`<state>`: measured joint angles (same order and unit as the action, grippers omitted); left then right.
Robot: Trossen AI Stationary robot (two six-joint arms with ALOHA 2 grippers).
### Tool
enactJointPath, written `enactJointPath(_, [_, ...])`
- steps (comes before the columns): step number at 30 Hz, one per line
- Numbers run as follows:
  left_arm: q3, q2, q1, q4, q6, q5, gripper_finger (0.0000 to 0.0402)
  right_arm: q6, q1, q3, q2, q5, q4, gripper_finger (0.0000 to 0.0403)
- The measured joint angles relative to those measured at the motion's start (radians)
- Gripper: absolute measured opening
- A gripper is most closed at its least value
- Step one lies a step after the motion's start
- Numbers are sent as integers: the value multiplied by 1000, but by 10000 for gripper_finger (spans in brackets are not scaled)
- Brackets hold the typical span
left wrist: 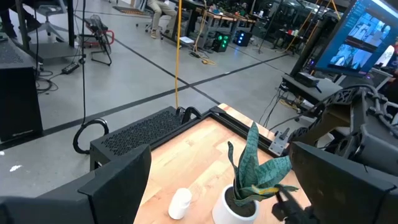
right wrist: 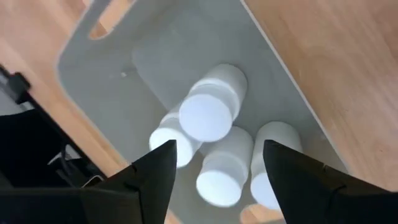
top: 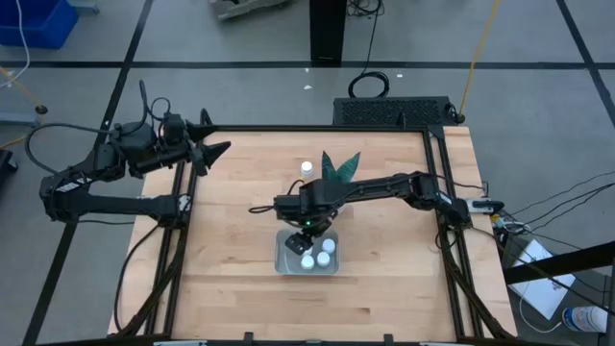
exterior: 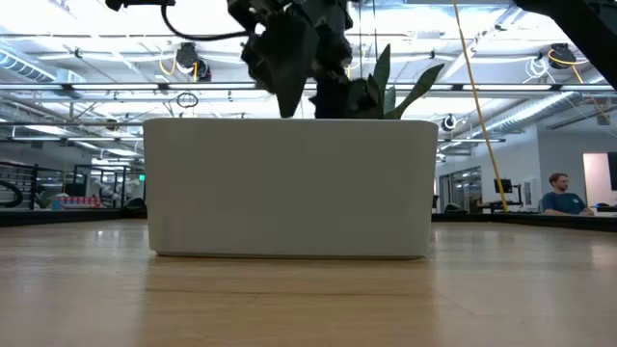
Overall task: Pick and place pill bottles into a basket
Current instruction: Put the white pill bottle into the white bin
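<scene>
The light grey-blue basket (top: 288, 261) rests on the wooden table; its near wall (exterior: 289, 188) fills the low view. Several white pill bottles (right wrist: 211, 109) are inside it, caps toward the right wrist camera. My right gripper (top: 306, 227) hovers open over the basket's far part, with its fingers (right wrist: 155, 174) above the bottles and touching none. One more bottle (top: 307, 169) rests on the table just left of the potted plant (top: 338, 168); it also shows in the left wrist view (left wrist: 180, 202). My left gripper (top: 216, 149) waits open at the table's far left corner.
The plant in its white pot (left wrist: 239, 208) stands just behind the basket and close under my right arm (top: 384, 185). Bare wood lies to the left, right and near side of the basket. A black box (top: 392, 111) lies beyond the table's far edge.
</scene>
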<state>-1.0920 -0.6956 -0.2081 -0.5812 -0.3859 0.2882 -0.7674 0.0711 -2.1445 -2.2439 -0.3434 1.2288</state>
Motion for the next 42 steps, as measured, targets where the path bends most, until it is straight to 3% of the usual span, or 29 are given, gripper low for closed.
enactJointPath(8, [0,0,0,0,9,0,390,26,0,0,106,14,-61,203])
enactJointPath(10, [0,0,0,0,10,0,390,54,1,0,142,82,-83,165])
enactJointPath(15, [0,-2,0,0,23,0,390,132,-2,0,249,266,-118,21])
enactJointPath(21, [0,-29,0,3,43,0,390,268,7,5,385,498,-122,2])
enactJointPath(23, [0,-48,0,6,48,-1,390,332,19,49,452,531,-201,2])
enactJointPath(26, [0,-77,0,10,41,0,390,395,37,216,583,525,-413,1])
enactJointPath(30, [1,-111,0,17,31,0,390,464,60,540,813,529,-681,1])
enactJointPath(33, [1,-138,0,18,17,0,390,457,82,764,1002,585,-841,1])
enactJointPath(39, [1,-192,0,29,17,0,390,408,162,1148,1352,793,-953,0])
enactJointPath(42, [1,-217,0,55,14,0,390,363,189,1311,1509,816,-1016,0])
